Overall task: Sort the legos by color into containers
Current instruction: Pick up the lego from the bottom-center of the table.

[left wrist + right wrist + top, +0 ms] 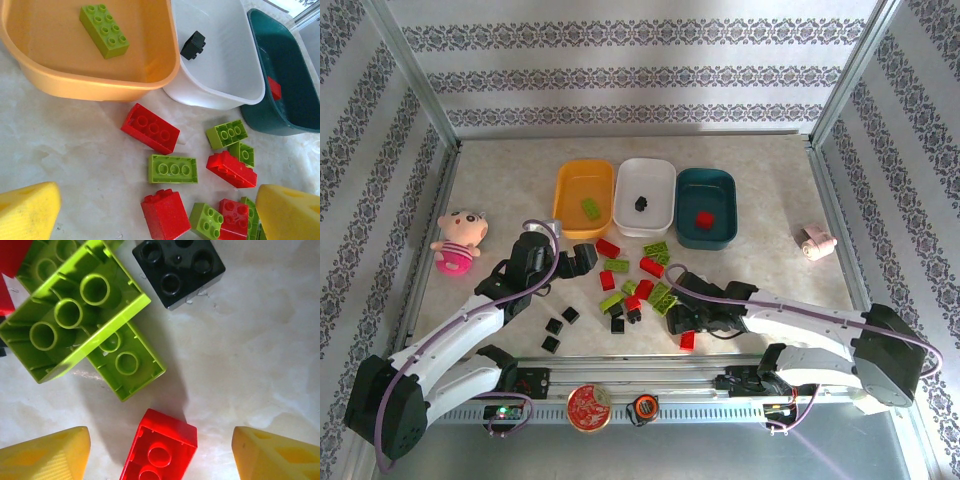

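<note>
Marbled beige table [775, 285] sits between patterned walls [620, 75]. At upper centre of the top view three bins stand side by side: yellow bin [567, 190], white bin [662, 170], teal bin [722, 182]. One green brick [591, 208] lies in the yellow, one black brick [641, 203] in the white, one red brick [704, 219] in the teal.

Loose legos [638, 283], mostly red and green, lie scattered at centre just below the bins. Three black legos [560, 328] lie apart to the heap's lower left.

Left gripper [584, 258] hovers left of the heap, near the yellow bin's lower edge. Its yellow pads [27, 212] are wide apart and hold nothing.

Right gripper [680, 320] is at the heap's lower right edge with its pads [47, 455] apart. A red lego [161, 447] lies on the table between them, touching neither. Above it in the wrist view lie two overlapping green legos [75, 315] and a black cube [177, 270].

A pink doll [455, 240] sits at far left.
</note>
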